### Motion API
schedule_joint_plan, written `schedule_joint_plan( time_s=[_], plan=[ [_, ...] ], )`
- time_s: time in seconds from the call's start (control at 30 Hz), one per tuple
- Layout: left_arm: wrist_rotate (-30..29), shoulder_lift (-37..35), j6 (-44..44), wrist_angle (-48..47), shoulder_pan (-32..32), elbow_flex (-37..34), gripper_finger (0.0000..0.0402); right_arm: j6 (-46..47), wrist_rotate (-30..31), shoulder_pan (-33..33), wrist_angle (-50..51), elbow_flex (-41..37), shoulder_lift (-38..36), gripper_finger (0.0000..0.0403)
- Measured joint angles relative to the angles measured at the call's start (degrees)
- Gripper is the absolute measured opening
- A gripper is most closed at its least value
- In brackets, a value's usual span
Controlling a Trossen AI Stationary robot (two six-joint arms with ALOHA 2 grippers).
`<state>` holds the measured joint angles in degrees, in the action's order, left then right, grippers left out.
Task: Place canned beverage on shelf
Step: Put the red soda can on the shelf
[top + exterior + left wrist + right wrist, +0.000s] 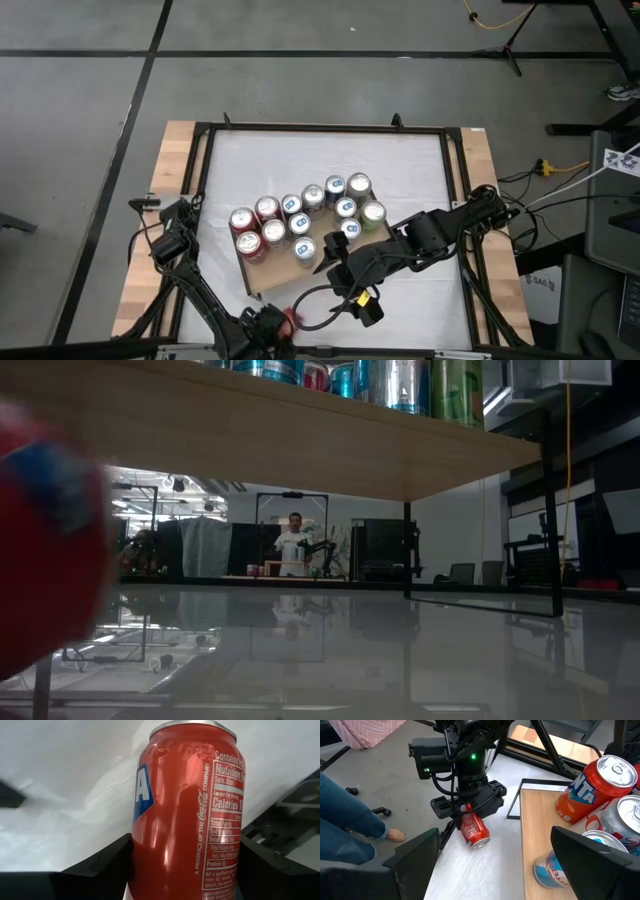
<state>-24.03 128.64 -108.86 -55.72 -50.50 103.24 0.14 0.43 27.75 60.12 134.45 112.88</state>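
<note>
A red can hangs tilted just above the white tabletop, near the front edge, and my left gripper is shut on it. In the low view the can is a red blur at the left. The shelf, a light wooden board on black legs, stands mid-table and carries several upright cans. My right gripper hangs open above the shelf's near corner with nothing between its fingers. My left gripper pinches the can's round wall between its two fingers, one on each side, about halfway along the can. The fingers slant down from above and lie across the can. The can is held a little above the tabletop, its silver end toward the table's right.
An orange can and other cans crowd the shelf's near end. A black rim frames the tabletop, with wooden strips outside it. A person's leg and shoe show on the floor beyond the table. Bare tabletop lies right of the shelf.
</note>
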Motion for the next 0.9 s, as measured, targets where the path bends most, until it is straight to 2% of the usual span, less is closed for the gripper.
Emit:
schedule_joint_plan(
  time_s=[0.37,0.57,0.7,0.9],
  plan=[
    [-13.23,0.0,3.13,5.98,0.09,0.0,0.0269,-0.06,1.8,0.0,5.91,0.46,-0.04,0.0372],
    [-22.49,0.0,4.02,10.71,0.13,0.0,0.0274,-0.04,1.95,0.0,9.47,0.5,-0.04,0.0372],
    [-26.81,0.0,11.69,18.33,0.15,0.0,0.0273,-0.04,0.31,0.0,10.46,0.5,-0.04,0.0372],
    [-31.39,0.0,27.6,34.47,0.67,0.0,0.0273,-0.34,-3.93,0.02,10.32,0.52,-0.04,0.0372]
  ],
)
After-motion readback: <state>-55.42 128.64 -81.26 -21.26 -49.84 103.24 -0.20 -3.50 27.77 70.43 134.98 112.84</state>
